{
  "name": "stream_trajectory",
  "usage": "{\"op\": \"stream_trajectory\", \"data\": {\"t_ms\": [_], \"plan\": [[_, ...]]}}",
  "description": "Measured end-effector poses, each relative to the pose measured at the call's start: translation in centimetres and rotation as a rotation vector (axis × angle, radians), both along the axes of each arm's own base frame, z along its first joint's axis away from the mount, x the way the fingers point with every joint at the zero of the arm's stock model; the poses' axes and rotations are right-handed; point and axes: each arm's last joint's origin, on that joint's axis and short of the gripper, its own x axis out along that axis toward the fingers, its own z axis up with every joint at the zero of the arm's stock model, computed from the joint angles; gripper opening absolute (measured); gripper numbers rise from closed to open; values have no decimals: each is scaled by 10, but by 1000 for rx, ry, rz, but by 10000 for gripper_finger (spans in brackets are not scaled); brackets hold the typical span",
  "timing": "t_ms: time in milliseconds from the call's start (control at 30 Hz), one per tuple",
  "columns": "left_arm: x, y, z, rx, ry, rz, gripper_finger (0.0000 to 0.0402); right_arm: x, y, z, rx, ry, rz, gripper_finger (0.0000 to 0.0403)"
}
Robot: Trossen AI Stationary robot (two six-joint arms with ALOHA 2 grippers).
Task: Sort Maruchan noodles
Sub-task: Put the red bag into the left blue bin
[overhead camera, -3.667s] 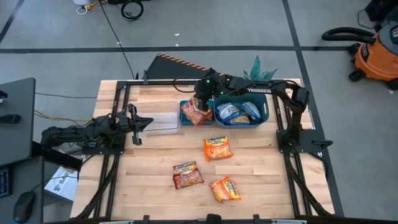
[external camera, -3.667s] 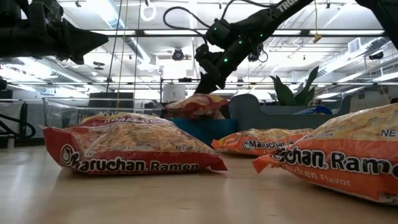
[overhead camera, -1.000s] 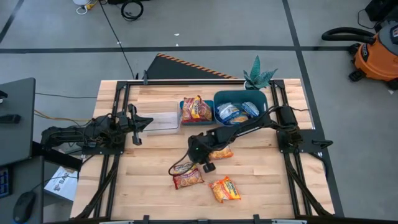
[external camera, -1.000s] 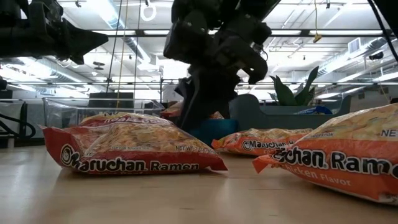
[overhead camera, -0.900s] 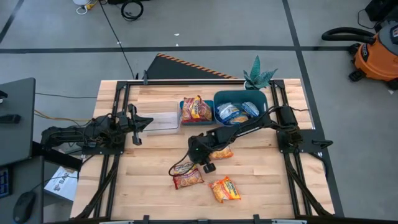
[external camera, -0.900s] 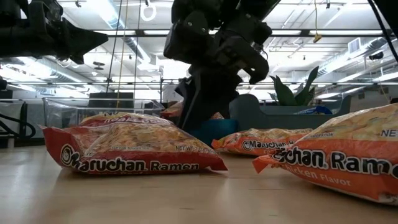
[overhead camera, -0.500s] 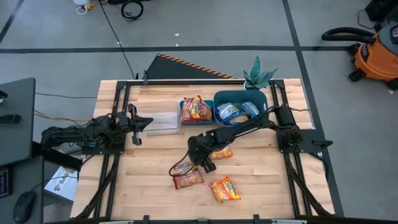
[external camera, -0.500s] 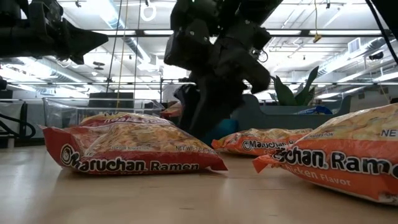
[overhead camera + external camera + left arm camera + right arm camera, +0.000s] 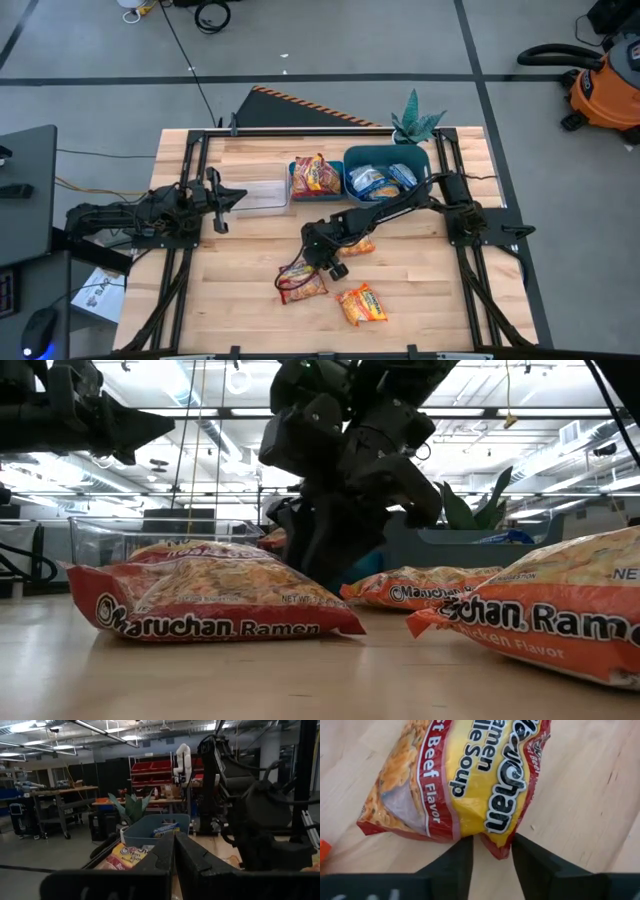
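Note:
A red Maruchan noodles packet point(image 9: 302, 284) point(image 9: 210, 600) lies flat on the table near the middle. My right gripper point(image 9: 318, 265) point(image 9: 492, 842) stands over its far right end, closing on that end. Two orange packets lie loose: one point(image 9: 361, 303) near the front, one point(image 9: 355, 245) partly under my right arm. More packets sit in a small blue bin point(image 9: 315, 175) and a larger blue bin point(image 9: 385, 180) at the back. My left gripper point(image 9: 228, 197) point(image 9: 174, 850) waits shut at the table's left, holding nothing. My right gripper has the red packet's short end edge point(image 9: 495, 842) between its two fingers, one finger point(image 9: 457, 857) on each side of the crinkled seam. The fingers come from above, pointing down. The packet still lies on the table.
A clear plastic container point(image 9: 258, 195) stands left of the bins, next to my left gripper. A small green plant point(image 9: 415, 115) is at the back right. Bare wood shows along the table's front left and right.
My right gripper has lowered a little onto the red packet's far right end. The packet stays flat where it was.

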Motion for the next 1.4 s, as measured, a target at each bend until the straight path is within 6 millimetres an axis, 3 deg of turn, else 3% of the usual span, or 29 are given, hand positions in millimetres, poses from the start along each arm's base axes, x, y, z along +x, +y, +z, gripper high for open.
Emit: {"op": "stream_trajectory", "data": {"t_ms": [333, 600, 767, 1167, 1400], "plan": [[0, 0, 0, 0, 1, 0, 18, 0, 0, 0, -1, -4, 5, 11], [0, 0, 0, 0, 1, 0, 18, -3, -8, 7, -109, 12, -76, 6], [0, 0, 0, 0, 1, -1, 18, -9, -19, 36, -197, -34, -153, 7], [0, 0, 0, 0, 2, -1, 18, -34, -47, 127, -427, -281, -427, 6], [0, 0, 0, 0, 1, -1, 18, -53, -74, 170, -502, -403, -602, 6]]}}
